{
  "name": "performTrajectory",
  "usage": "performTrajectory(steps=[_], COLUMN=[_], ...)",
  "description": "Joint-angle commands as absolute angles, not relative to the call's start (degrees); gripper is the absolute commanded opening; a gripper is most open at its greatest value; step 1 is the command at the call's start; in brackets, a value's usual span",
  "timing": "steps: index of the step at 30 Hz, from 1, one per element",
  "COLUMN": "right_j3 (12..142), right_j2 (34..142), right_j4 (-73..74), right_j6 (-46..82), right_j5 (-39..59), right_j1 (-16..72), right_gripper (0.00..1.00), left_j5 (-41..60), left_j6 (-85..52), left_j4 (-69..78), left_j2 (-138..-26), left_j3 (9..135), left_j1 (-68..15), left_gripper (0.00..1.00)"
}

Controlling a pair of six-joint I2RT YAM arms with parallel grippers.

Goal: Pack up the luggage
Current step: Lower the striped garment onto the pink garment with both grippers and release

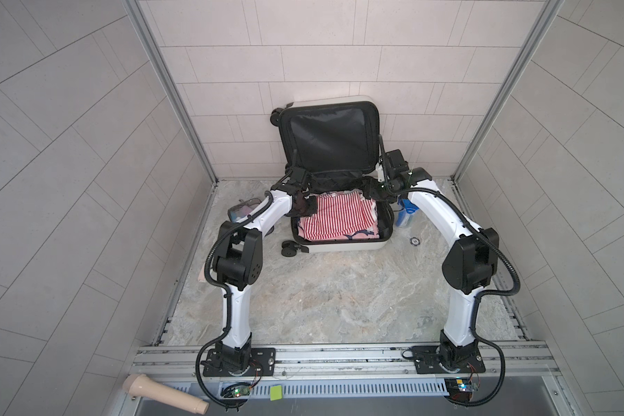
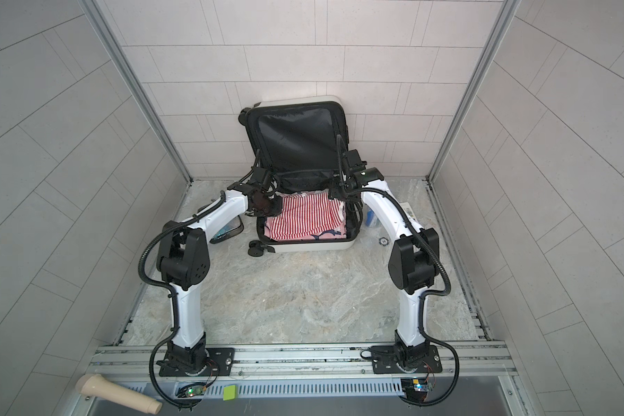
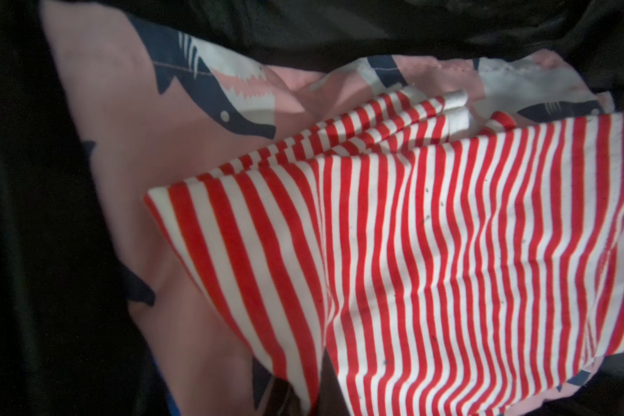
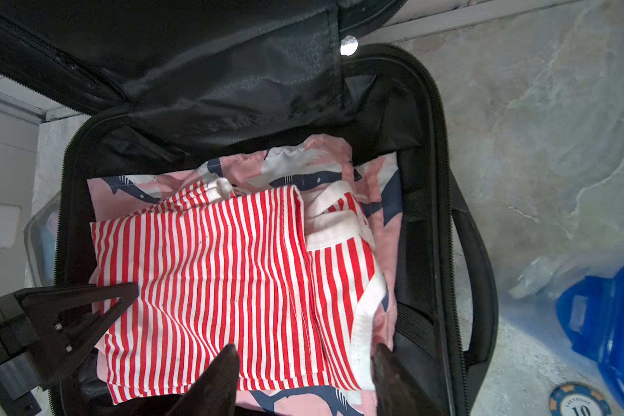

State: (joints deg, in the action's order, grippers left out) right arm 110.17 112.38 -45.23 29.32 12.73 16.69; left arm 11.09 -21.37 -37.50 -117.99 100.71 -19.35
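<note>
Luggage (image 1: 343, 247) sits open at 12 o'clock, lid on back wall; right gripper (image 4: 305, 354) spread over striped shirt (image 4: 213, 270); left gripper (image 4: 128, 290) pressed together at shirt's 9 o'clock edge, any pinch on cloth unclear.

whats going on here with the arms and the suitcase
Two robot arms are packing the luggage, which lies open on the marble surface with its lid leaning on the back wall. A red-and-white striped top lies folded inside over a pink shark-print garment. The right tool hovers open just above the striped top; the left tool is shut at the case's left edge. A clear pouch and a blue pack sit outside it.
</note>
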Motion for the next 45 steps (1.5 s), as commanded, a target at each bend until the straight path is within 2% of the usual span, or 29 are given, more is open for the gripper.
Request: performTrajectory(steps=[1, 3, 4, 6, 10, 13, 18, 24, 37, 42, 45], right_j3=[110.7, 111.0, 111.0, 110.8, 110.8, 110.9, 112.6, 114.0, 116.4, 116.4, 116.1], right_j2=[111.3, 111.9, 112.1, 112.5, 113.5, 114.4, 117.8, 121.5, 129.6, 130.0, 128.3], right_j4=[-46.3, -46.3, -46.2, -45.7, -45.2, -44.8, -45.0, -45.1, -45.0, -45.2, -45.2], right_j6=[28.3, 28.1, 28.2, 28.4, 28.6, 28.9, 29.0, 30.0, 32.2, 32.3, 32.1], right_j5=[13.5, 13.5, 13.6, 13.7, 13.8, 14.0, 14.5, 13.5, 11.2, 11.0, 11.5], right_j1=[18.3, 19.3, 19.6, 20.3, 21.3, 21.4, 21.3, 21.1, 18.9, 18.9, 18.8], right_gripper=[0.57, 0.56, 0.55, 0.55, 0.55, 0.5, 0.33, 0.26, 0.2, 0.2, 0.22], left_j5=[9.2, 9.7, 10.0, 10.3, 10.2, 11.0, 15.1, 15.4, 13.0, 13.2, 13.6], left_j6=[-21.3, -21.7, -21.7, -21.8, -22.2, -23.3, -24.6, -25.5, -25.9, -25.3, -24.4], left_j4=[-39.5, -39.3, -39.2, -39.5, -39.9, -39.1, -36.0, -35.5, -36.8, -37.4, -37.5], left_j2=[-117.6, -116.3, -115.8, -114.3, -111.3, -108.9, -109.2, -115.9, -130.2, -130.6, -128.4], left_j3=[103.1, 103.4, 103.7, 104.3, 105.2, 104.6, 103.6, 105.0, 110.1, 110.5, 110.3], left_j1=[-18.5, -18.5, -18.5, -18.5, -18.5, -18.8, -20.7, -21.6, -20.2, -19.9, -19.9], left_gripper=[0.25, 0.43, 0.47, 0.51, 0.52, 0.46, 0.29, 0.15, 0.05, 0.05, 0.09])
